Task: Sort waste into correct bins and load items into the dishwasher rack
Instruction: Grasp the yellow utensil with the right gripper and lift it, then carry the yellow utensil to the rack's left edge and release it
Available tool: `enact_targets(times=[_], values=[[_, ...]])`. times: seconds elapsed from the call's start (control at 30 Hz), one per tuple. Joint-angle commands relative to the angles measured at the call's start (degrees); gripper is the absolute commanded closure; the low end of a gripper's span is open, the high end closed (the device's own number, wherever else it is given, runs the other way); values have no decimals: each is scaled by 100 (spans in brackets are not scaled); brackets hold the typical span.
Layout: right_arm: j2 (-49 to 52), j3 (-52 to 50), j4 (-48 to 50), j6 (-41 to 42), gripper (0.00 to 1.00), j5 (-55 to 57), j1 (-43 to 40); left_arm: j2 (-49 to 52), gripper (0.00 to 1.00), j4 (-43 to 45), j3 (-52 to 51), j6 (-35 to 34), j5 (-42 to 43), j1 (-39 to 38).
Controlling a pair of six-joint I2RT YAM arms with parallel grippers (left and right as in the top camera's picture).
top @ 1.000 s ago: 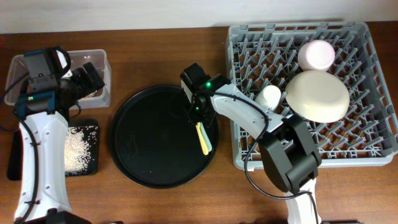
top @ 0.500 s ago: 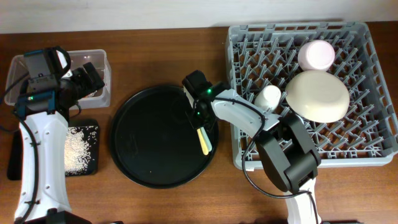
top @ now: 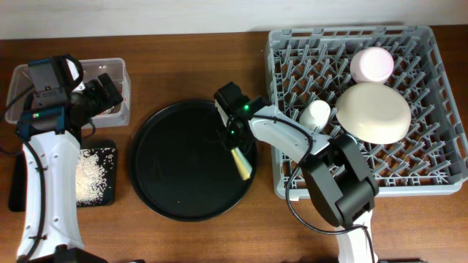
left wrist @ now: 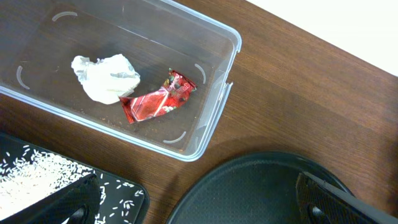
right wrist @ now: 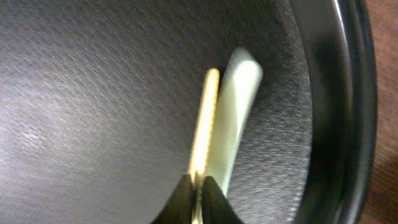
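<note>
The slim yellow utensil [top: 240, 162] [right wrist: 205, 124] lies at the right side of the large round black tray [top: 150, 179], and my right gripper [top: 234, 143] [right wrist: 198, 186] is shut on its middle. The grey dishwasher rack [top: 431, 157] holds a cream bowl [top: 373, 112], a pink bowl [top: 371, 64] and a white cup [top: 316, 113]. A white tissue [left wrist: 104, 77] and a red wrapper [left wrist: 158, 99] lie in the clear box [left wrist: 211, 118]. Rice [left wrist: 28, 180] covers the shallow black tray [left wrist: 127, 196]. My left gripper [left wrist: 196, 205] hangs open above these, holding nothing.
The round tray's raised rim [right wrist: 351, 93] runs just right of the utensil. The rack's left wall [top: 272, 109] stands close beside the right arm. Brown tabletop [top: 183, 66] shows between the clear box [top: 123, 95] and the rack.
My right gripper has closed its fingers onto the yellow utensil, after shifting slightly down over it. The left arm has not moved.
</note>
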Motion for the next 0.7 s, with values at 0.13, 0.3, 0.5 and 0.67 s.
enact_targets(times=[0.13,0.3,0.5,0.67], values=[[74,13,-210,-39,96,120,24,-24,1,11,76,7,0,20],[-17,240,-448,-42,96,-90,17,-24,1,13,76,7,0,20],[-1102,745,-916,-44,96,-354,11,-24,1,11,76,7,0,20],[-2111,745,-1443,157,96,166,-608,-24,1,11,76,7,0,20]])
